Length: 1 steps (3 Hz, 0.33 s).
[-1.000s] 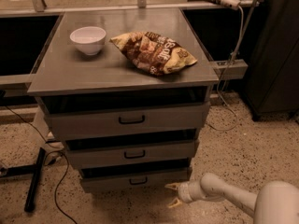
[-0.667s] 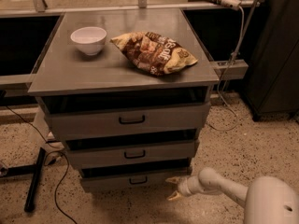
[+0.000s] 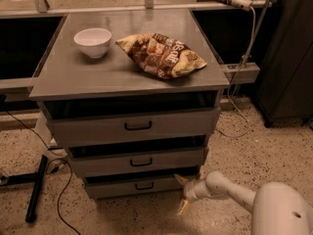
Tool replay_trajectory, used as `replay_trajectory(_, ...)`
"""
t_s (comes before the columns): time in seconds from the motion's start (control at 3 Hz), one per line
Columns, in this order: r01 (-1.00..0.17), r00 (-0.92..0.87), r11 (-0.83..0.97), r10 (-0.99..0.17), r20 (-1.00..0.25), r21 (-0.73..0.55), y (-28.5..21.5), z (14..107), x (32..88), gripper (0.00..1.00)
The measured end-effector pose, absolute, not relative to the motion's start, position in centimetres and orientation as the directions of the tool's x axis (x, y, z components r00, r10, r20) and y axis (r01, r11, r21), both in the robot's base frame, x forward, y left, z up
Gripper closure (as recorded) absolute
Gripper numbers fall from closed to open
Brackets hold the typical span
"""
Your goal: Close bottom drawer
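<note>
End effector (image 3: 182, 193), fingers spread and empty, sits low at the right end of the bottom drawer (image 3: 132, 186), whose slightly protruding front runs crosswise at the foot of the cabinet (image 3: 122, 77).

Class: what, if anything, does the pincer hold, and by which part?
Nothing: the open pincer sits at the right end of the grey metal bottom drawer, fingers empty.

We see a grey table (image 3: 98, 77) whose flat top carries two things. A white bowl (image 3: 93, 41) stands upright toward 10 o'clock, and a crumpled snack bag (image 3: 161, 54) lies just right of centre, near the bowl but apart from it. Down at 5 o'clock, the gripper (image 3: 180, 194) hangs low over the speckled floor (image 3: 274, 146), jaws spread.
</note>
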<state>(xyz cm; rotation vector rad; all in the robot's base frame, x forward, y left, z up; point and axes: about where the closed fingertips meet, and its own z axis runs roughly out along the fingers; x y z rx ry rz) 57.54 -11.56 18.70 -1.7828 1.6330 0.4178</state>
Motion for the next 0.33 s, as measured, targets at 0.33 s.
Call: replay_trajectory(0.33, -0.965, 0.164, 0.013, -0.749, -0.642, -0.261, -11.55, 18.7, 57.55, 0.0)
